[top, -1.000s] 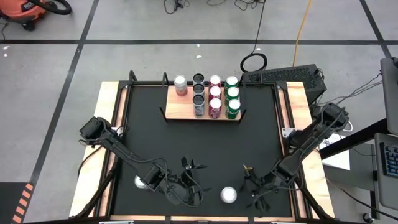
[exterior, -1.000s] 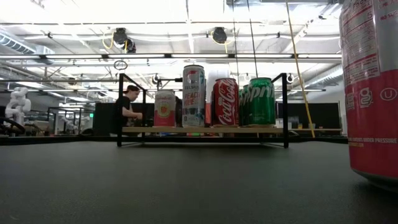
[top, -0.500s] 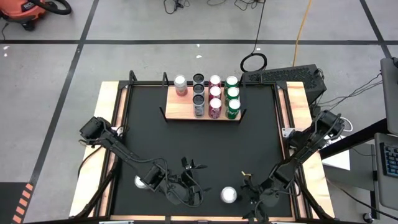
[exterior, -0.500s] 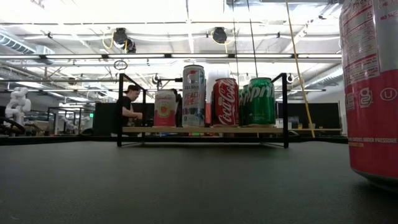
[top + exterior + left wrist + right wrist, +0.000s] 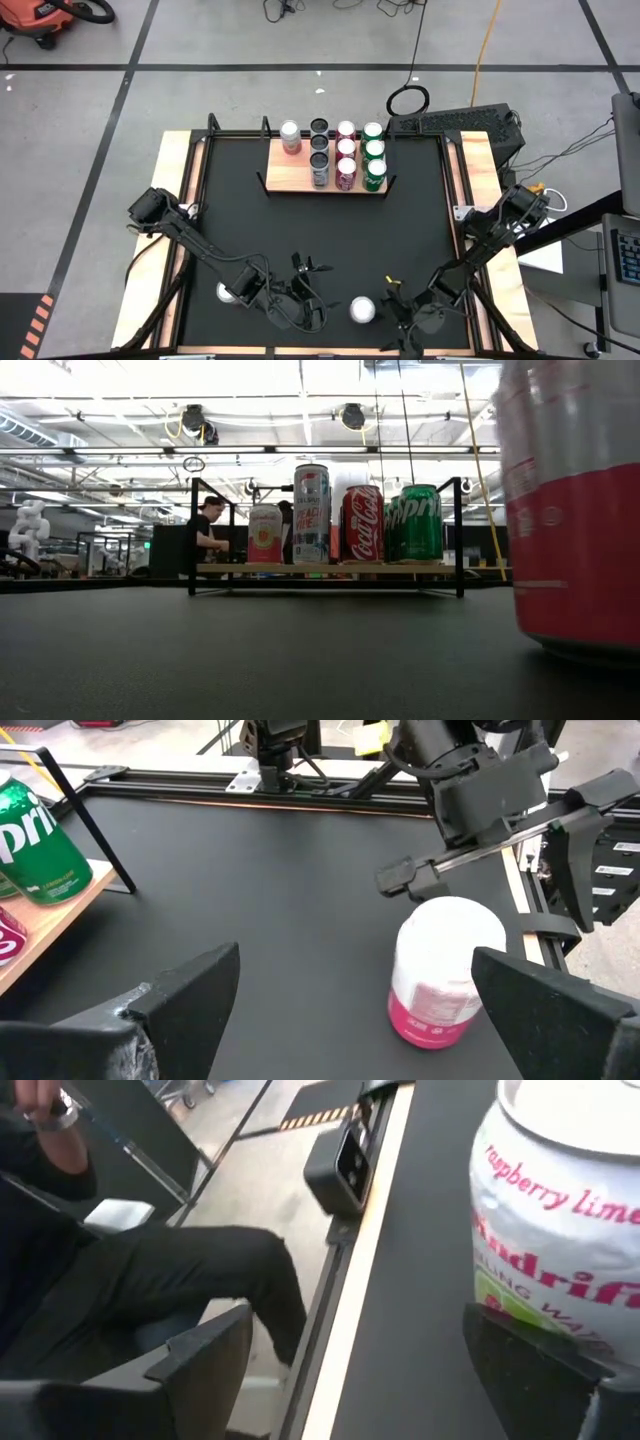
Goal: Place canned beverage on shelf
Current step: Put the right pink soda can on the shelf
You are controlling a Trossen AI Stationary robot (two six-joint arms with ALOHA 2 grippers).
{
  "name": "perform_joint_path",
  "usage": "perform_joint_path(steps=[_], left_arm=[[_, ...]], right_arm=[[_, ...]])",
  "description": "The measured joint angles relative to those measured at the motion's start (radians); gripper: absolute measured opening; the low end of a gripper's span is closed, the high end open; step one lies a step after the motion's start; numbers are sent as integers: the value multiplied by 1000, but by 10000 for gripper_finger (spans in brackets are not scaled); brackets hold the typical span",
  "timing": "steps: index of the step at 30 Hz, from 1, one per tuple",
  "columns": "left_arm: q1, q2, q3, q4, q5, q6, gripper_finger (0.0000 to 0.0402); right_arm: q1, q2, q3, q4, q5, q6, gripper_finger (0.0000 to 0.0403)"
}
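Note:
The shelf [image 5: 290, 178] stands at the far middle of the black mat and bears several upright cans [image 5: 345, 150]; the low view shows them in a row [image 5: 340, 525]. A loose white-and-pink can [image 5: 362, 310] stands upright on the mat near the front edge, and it looms large in the low view [image 5: 575, 510]. My right gripper [image 5: 393, 310] is open just to the right of this can, pointing at it. My left gripper [image 5: 313, 292] is open to the can's left and clear of it [image 5: 445, 970]. Another can [image 5: 228, 293] stands beside the left arm. My right gripper comes at the loose can from the table's right, slanting a little downward. The free end of one finger [image 5: 540, 1370] lies against the can's side wall, low down [image 5: 520, 1295]. The other finger [image 5: 200, 1360] stands clear. The can stays upright on the mat.
A person [image 5: 150, 1280] in dark trousers sits just past the table's near edge, next to a small dark box [image 5: 340, 1170] on the wooden edge strip. Another person [image 5: 208, 525] shows in the room behind the shelf. Bare mat [image 5: 320, 230] lies between the shelf and the grippers.
My right gripper has sunk and gone toward the loose can, levelling its fingers out. The can has slid a little toward the table's left edge, still upright. The left arm has kept still.

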Motion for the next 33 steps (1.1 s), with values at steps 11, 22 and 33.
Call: perform_joint_path(steps=[11, 22, 33], left_arm=[[-2, 8, -1, 6, 0, -26, 395], [-11, 43, -1, 4, 15, -78, 395], [-16, 157, -1, 242, 44, -105, 395]], right_arm=[[-35, -1, 0, 54, 35, -74, 338], [-35, -1, 0, 39, 31, -64, 338], [-35, -2, 0, 25, 30, -66, 338]])
